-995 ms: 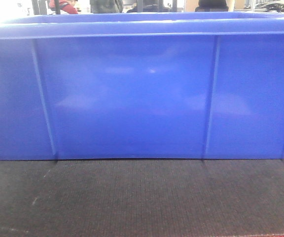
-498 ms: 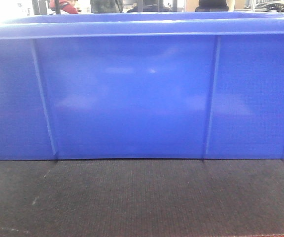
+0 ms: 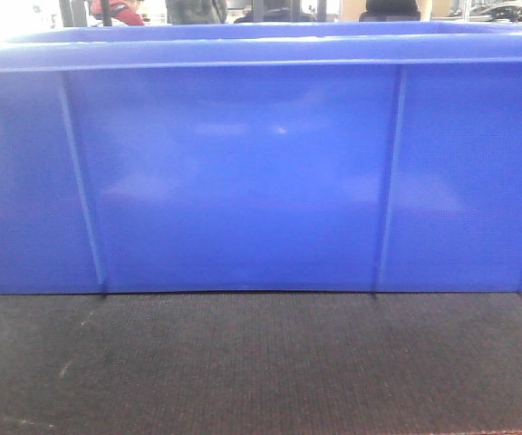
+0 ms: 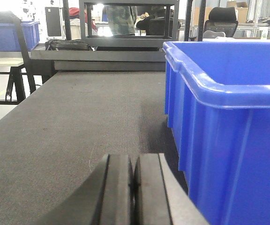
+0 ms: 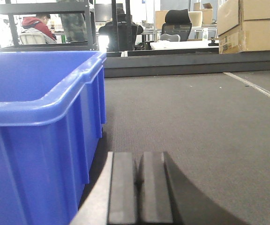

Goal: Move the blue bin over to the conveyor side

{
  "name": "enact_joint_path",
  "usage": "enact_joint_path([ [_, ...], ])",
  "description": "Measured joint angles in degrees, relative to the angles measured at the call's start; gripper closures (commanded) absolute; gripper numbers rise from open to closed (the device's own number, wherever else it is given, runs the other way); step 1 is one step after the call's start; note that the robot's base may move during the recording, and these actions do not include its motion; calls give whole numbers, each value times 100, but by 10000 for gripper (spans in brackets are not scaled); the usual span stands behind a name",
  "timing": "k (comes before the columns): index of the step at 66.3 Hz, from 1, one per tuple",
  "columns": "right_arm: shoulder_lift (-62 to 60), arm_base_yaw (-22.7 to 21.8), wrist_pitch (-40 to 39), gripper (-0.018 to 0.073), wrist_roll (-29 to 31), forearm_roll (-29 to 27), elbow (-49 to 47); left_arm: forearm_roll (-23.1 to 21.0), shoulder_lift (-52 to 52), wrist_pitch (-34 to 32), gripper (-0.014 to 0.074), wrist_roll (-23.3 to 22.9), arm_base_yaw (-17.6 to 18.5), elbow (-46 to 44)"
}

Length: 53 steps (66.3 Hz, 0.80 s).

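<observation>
Left gripper (image 4: 134,187) and right gripper (image 5: 138,187), black pads pressed together, holding nothing, low over the wide matte dark grey woven conveyor belt (image 4: 78,117); large glossy bright-blue ribbed plastic bin (image 3: 243,172) resting on the belt between them, beside each gripper, untouched

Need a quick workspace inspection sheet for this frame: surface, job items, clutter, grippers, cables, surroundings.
Surface: conveyor, dark woven belt, a few pale specks.
Job's things: blue bin upright on the belt, between the two arms.
Clutter: nothing seen on the belt.
Grippers: left gripper shut, empty, beside the bin's left wall; right gripper shut, empty, beside its right wall.
Cables: nothing seen.
Surroundings: second blue crate, cardboard boxes, office chair, seated person.
</observation>
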<state>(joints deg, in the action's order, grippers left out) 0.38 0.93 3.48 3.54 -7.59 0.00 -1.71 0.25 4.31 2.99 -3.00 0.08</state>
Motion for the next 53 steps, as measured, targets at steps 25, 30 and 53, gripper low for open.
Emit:
enact_joint_path([
  [25,0,0,0,637,11,0,0,0,0,0,604,0,0,0],
  [30,0,0,0,637,11,0,0,0,0,0,604,0,0,0],
  [53,0,0,0,637,11,0,0,0,0,0,604,0,0,0],
])
